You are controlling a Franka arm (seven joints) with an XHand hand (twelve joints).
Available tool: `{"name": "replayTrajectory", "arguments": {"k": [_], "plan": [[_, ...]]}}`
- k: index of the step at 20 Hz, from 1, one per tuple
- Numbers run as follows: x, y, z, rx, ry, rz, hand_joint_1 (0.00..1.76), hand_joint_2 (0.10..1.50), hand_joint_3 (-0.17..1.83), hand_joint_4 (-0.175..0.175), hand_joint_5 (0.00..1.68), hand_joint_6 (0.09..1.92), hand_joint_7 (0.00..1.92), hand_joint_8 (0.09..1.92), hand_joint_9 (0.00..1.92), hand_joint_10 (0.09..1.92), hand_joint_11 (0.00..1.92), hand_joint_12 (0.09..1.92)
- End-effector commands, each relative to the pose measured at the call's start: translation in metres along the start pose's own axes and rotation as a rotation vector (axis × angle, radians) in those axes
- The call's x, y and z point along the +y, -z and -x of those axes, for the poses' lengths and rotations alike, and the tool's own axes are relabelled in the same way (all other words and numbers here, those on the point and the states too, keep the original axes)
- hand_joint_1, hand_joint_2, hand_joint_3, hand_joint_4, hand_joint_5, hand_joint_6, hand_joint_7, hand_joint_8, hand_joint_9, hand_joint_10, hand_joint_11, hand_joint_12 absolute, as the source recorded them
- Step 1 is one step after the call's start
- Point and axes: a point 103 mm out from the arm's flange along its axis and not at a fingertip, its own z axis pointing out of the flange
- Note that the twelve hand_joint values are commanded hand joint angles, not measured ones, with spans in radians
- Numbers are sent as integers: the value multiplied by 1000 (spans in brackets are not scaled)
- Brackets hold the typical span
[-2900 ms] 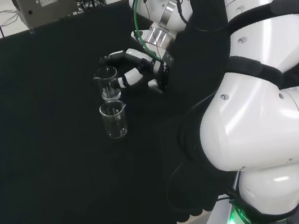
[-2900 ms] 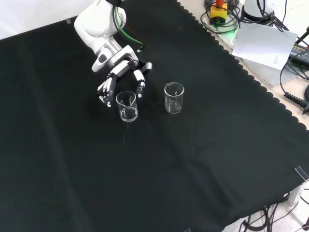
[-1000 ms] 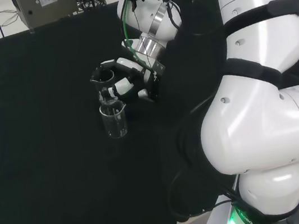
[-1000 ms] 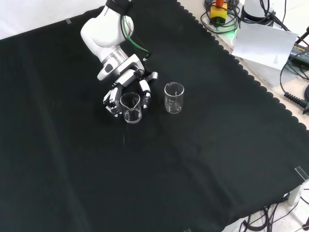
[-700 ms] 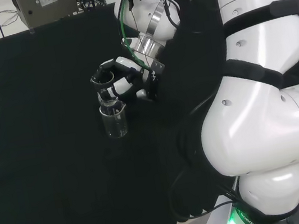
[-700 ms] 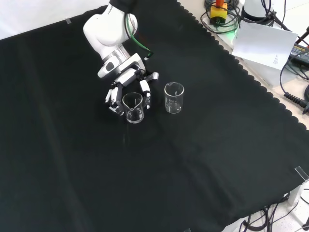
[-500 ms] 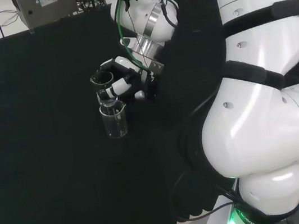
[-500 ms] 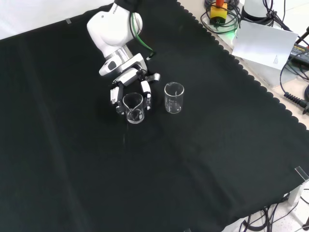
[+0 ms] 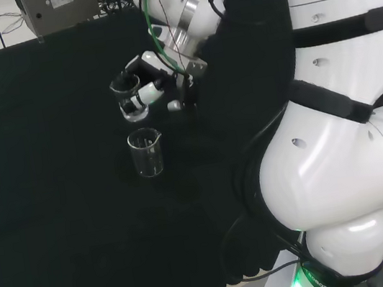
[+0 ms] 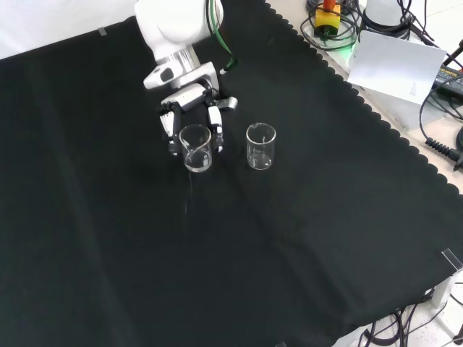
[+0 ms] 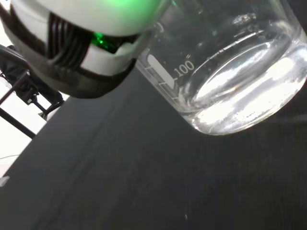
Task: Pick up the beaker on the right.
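Note:
The hand (image 9: 155, 84) is shut on a clear glass beaker (image 9: 128, 97), its fingers and thumb curled round the wall. In the front view the held beaker (image 10: 196, 148) hangs below the hand (image 10: 189, 103), with fingers (image 10: 215, 132) on both sides of it. The wrist view has the beaker (image 11: 230, 72) tilted, its base clear of the black cloth, beside a white part of the hand (image 11: 81, 43). A second clear beaker (image 9: 146, 152) stands upright on the cloth, nearer in the head view. In the front view this second beaker (image 10: 260, 146) is to the right of the held one.
The arm's white links (image 9: 355, 161) take up the right of the head view. A grey box (image 9: 57, 6) sits beyond the cloth's far edge. In the front view a white sheet (image 10: 401, 65) and cables lie past the cloth's scalloped edge (image 10: 376, 116) at the upper right.
The hand closed round the beaker and raised it off the cloth; in the head view it went up and slightly left. The other beaker stayed put.

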Motion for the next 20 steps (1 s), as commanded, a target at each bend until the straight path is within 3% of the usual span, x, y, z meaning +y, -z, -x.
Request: {"name": "replayTrajectory", "arguments": {"k": [1, 10, 20], "plan": [[-1, 14, -11, -33, 10, -20, 1320, 753, 366, -175, 1472, 155, 1542, 87, 1657, 87, 1486, 651], [1, 16, -22, -5, 24, -93, 1321, 741, 387, -175, 1481, 140, 1552, 87, 1672, 87, 1493, 644], [-3, 37, -24, -25, 43, -89, 1321, 732, 402, -175, 1486, 135, 1557, 87, 1671, 87, 1486, 638]]}}
